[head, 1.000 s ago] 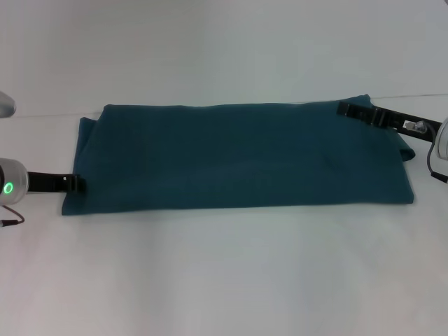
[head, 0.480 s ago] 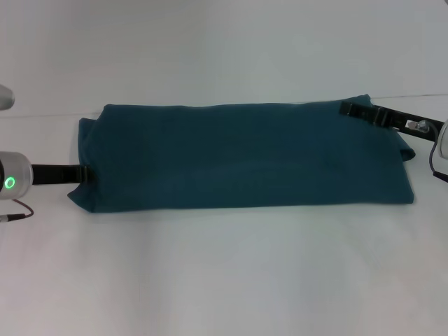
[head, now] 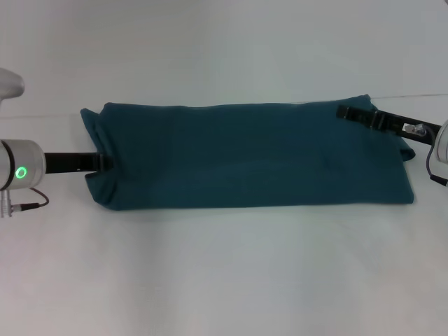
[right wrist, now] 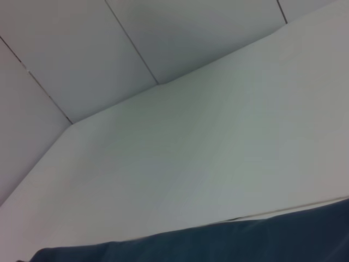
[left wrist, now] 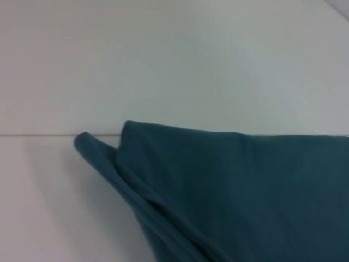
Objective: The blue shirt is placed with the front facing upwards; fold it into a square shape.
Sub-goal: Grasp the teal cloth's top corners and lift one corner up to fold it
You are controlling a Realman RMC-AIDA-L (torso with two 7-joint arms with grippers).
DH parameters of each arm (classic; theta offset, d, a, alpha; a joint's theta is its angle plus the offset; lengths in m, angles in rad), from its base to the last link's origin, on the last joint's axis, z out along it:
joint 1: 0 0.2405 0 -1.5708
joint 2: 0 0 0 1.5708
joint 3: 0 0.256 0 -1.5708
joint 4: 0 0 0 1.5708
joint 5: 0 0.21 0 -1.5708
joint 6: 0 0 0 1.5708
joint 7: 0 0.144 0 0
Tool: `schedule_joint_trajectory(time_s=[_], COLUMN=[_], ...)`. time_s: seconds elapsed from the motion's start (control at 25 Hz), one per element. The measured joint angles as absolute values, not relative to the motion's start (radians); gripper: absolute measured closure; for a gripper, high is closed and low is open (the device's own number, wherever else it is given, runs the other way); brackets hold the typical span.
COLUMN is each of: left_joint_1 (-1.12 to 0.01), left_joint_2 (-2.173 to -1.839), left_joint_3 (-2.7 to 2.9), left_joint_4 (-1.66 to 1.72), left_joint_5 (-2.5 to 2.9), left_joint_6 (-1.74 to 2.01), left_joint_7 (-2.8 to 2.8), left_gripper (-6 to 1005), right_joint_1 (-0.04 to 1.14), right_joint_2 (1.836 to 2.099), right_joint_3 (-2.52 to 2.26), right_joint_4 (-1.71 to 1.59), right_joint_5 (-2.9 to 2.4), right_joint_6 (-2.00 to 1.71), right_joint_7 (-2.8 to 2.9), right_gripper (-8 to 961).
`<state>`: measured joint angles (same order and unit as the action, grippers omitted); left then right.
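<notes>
The blue shirt [head: 252, 155] lay as a long folded band across the white surface [head: 224, 280]. At its left end, the left end effector [head: 103, 162] pinched the lifted edge, presumably to carry it across. At its far right corner, the right end effector [head: 346, 112] rested; whether it gripped, I cannot tell.

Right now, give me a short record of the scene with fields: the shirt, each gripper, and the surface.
shirt: the blue shirt lies as a long folded band across the table, no lettering showing
shirt left end: bunched and lifted slightly into a fold, seen in the left wrist view
left gripper: left gripper at the shirt's left end, cloth around its tip
right gripper: right gripper resting at the far right corner of the shirt
surface: white table
fold state: not yet a square
</notes>
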<state>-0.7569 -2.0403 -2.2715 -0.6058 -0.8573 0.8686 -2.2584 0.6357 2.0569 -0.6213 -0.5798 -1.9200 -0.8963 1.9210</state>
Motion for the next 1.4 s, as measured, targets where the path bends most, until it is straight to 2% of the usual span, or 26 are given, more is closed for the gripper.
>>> schedule_joint_trajectory(time_s=[0.32, 0.52, 0.68, 0.88, 1.08, 1.28, 1.4], left_joint_1=[-0.752, -0.729, -0.701, -0.694, -0.691, -0.686, -0.682], left_joint_2=[-2.056, -2.067, -2.088, -2.093, -2.1, -2.12, -2.126], left_joint_3=[-2.27, -2.276, -2.298, -2.332, -2.349, -2.348, -2.351], left_joint_4=[-0.652, -0.731, -0.816, -0.841, -0.877, -0.922, -0.956], left_joint_5=[-0.858, -0.86, -0.862, -0.862, -0.862, -0.862, -0.862], left_joint_6=[0.898, 0.95, 1.005, 1.04, 1.077, 1.09, 1.111], left_joint_7=[-2.25, -2.257, -2.261, -2.261, -2.26, -2.261, -2.267], left_gripper=[997, 997, 997, 997, 997, 996, 996], right_joint_1=[0.633, 0.634, 0.65, 0.715, 0.801, 0.841, 0.864], right_joint_2=[2.068, 2.092, 2.096, 2.105, 2.11, 2.111, 2.114], right_joint_3=[-0.61, -0.609, -0.605, -0.607, -0.586, -0.579, -0.58], right_joint_4=[-0.575, -0.533, -0.348, -0.093, 0.054, 0.099, 0.126], right_joint_5=[-1.907, -1.781, -1.48, -1.145, -1.107, -1.11, -1.114], right_joint_6=[-0.89, -0.853, -0.822, -0.85, -0.847, -0.838, -0.825], right_joint_7=[1.881, 1.652, 1.264, 0.738, 0.512, 0.509, 0.506], right_gripper=[172, 178, 255, 351, 604, 811, 882])
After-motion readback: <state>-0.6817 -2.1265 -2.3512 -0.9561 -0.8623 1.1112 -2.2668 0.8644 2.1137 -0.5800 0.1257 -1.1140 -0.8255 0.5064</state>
